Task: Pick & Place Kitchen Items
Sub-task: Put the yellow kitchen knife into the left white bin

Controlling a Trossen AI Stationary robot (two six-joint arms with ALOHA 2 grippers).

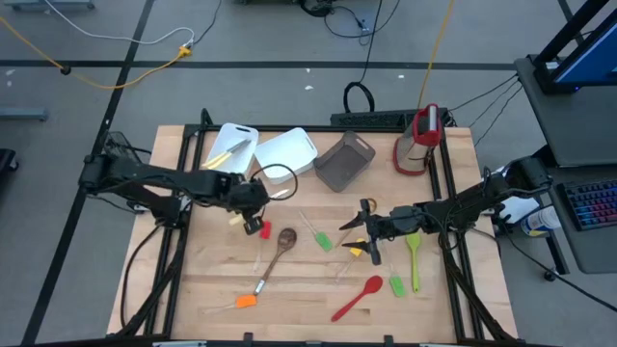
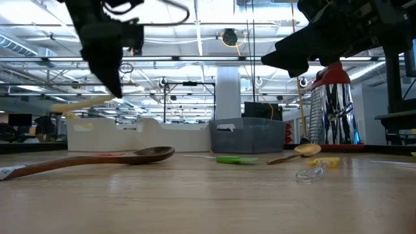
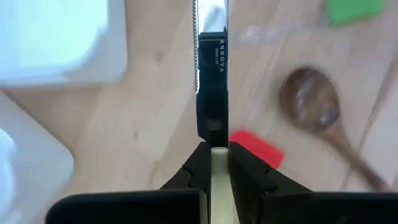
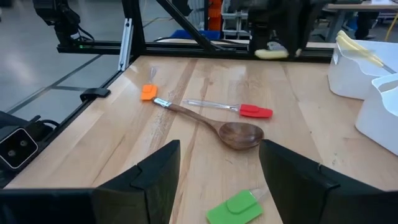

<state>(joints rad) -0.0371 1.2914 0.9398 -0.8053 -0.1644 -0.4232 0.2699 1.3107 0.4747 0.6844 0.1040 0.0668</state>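
Wooden table (image 1: pixel 222 284) with scattered utensils: wooden spoon (image 1: pixel 278 247), red spoon (image 1: pixel 358 297), bins (image 1: pixel 285 151).

A pale wooden surface (image 1: pixel 289 289) with a black metal frame (image 1: pixel 183 173) stands on a grey floor (image 1: pixel 241 39) crossed by dark seams, with a yellow cable (image 1: pixel 125 72) and black cables (image 1: pixel 359 67) trailing over it. To one side sits a dark desk (image 1: pixel 578 145) holding a keyboard (image 1: pixel 590 204). Beyond the surface, an open industrial hall shows a white column (image 2: pixel 229 91), ceiling trusses (image 2: pixel 195 62) and bright strip lights (image 2: pixel 221 10).
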